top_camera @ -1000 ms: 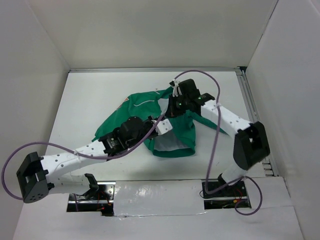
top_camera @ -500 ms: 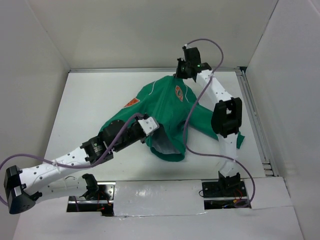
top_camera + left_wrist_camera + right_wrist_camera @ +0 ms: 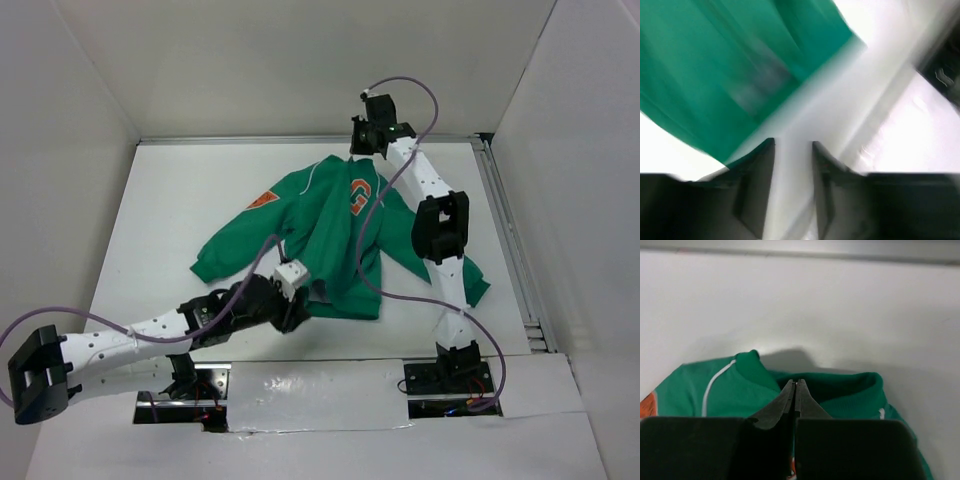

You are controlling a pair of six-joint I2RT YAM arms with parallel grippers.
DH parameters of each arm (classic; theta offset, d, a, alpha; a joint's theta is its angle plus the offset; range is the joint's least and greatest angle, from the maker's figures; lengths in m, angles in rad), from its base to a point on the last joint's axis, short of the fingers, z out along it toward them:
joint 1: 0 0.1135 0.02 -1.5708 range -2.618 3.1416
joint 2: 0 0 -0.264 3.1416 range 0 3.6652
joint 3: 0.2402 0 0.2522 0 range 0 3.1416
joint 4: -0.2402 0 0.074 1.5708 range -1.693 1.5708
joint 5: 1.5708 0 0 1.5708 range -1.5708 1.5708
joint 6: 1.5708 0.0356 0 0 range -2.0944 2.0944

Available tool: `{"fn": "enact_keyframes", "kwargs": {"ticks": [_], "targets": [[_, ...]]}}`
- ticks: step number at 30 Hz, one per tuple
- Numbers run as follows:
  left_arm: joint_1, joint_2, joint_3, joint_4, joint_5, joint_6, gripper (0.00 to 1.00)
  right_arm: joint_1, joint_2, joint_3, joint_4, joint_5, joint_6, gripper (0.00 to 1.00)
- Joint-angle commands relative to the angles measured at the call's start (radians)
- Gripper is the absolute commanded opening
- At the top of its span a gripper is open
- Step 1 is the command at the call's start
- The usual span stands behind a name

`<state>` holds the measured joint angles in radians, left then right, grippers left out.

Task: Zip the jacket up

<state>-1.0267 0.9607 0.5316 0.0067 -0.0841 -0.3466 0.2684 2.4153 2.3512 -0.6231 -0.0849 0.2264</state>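
Note:
The green jacket (image 3: 330, 240) lies spread on the white table with its front closed, and the orange letter patch (image 3: 360, 195) and orange sleeve patch (image 3: 262, 200) face up. My right gripper (image 3: 357, 148) hangs at the collar at the far end. In the right wrist view its jaws (image 3: 796, 382) stand pressed together over the collar opening (image 3: 855, 395), with a tiny pale speck at the tips; a grip cannot be told. My left gripper (image 3: 298, 305) sits at the near hem. In the blurred left wrist view it (image 3: 792, 145) is open with bare table between the fingers, and green cloth (image 3: 715, 60) is just beyond.
White walls enclose the table on three sides. A metal rail (image 3: 505, 230) runs along the right edge. A shiny taped strip (image 3: 320, 395) covers the near edge by the arm bases. My right arm and its purple cable (image 3: 375, 260) pass over the jacket's right half.
The bunched, lifted jacket now lies mostly flat with its front closed. My right gripper moved to the far collar. My left gripper let go, opened and drew back to the near hem.

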Motion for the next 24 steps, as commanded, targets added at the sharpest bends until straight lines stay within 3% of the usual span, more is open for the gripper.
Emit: {"fn": "enact_keyframes", "kwargs": {"ticks": [1,2,3,5,8,11,14,16,19,24], "targets": [[-0.069,0.048,-0.027,-0.142,0.178,-0.241,0.61,-0.103,-0.018,-0.024,0.323,0.177,-0.105,0.03],[-0.069,0.062,-0.024,-0.14,0.188,-0.247,0.74,-0.098,-0.03,-0.032,0.318,0.169,-0.108,0.13],[-0.07,0.081,-0.01,-0.157,0.19,-0.253,0.99,-0.097,-0.038,-0.038,0.316,0.159,-0.108,0.5],[-0.069,0.087,0.011,-0.194,0.155,-0.267,0.99,-0.092,-0.076,-0.046,0.312,0.114,-0.096,0.99],[-0.069,0.052,0.059,-0.247,0.04,-0.259,0.99,-0.089,-0.166,-0.079,0.304,0.028,-0.075,1.0],[-0.021,-0.008,0.132,-0.257,-0.054,-0.233,0.99,-0.095,-0.308,-0.194,0.309,0.048,-0.026,1.0],[0.052,-0.046,0.189,-0.228,-0.049,-0.21,0.99,-0.113,-0.484,-0.413,0.358,0.073,0.034,1.0],[0.176,-0.033,0.226,-0.199,0.047,-0.187,0.99,-0.126,-0.592,-0.564,0.353,0.122,0.088,1.0],[0.417,0.074,0.379,-0.226,0.127,-0.203,0.99,-0.175,-0.677,-0.717,0.31,0.132,0.117,1.0],[0.582,0.393,0.628,-0.325,0.113,-0.169,0.99,-0.291,-0.783,-1.008,0.305,0.053,0.152,1.0]]}}
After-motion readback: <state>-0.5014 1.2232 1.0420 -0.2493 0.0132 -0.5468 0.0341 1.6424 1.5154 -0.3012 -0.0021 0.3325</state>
